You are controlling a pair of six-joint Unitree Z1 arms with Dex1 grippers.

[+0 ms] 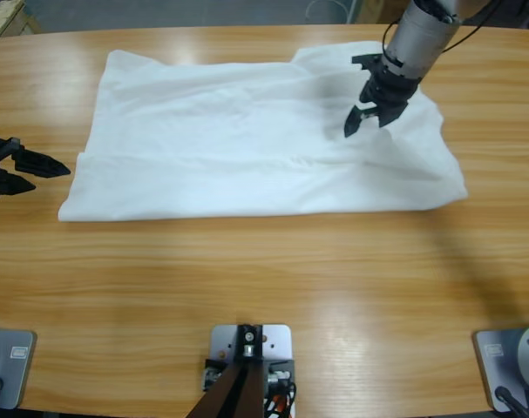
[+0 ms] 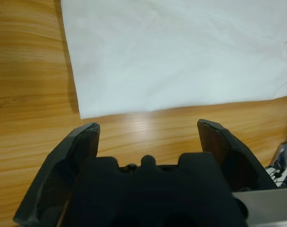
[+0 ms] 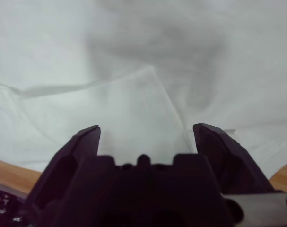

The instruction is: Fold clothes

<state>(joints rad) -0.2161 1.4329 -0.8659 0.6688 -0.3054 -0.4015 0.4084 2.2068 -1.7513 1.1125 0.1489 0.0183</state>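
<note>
White thin-cotton T-shirt [image 1: 255,144]: spread across wooden worktop [image 1: 264,287], seemingly folded once lengthwise; further folds remain. Right hand [image 1: 362,119] hovers over it, open, empty. Left hand [image 1: 37,171] open beside its corner.

1. The T-shirt [image 1: 247,148] is plain white with no print showing; its folds and creases read as soft grey shading.
2. The worktop [image 1: 264,279] is warm honey-brown wood with darker streaks of grain running along its length.
3. The left gripper [image 1: 24,170] is black with a silver-grey metal part.
4. The right gripper [image 1: 369,117] is black too, on a silver-grey arm [image 1: 421,30].
</note>
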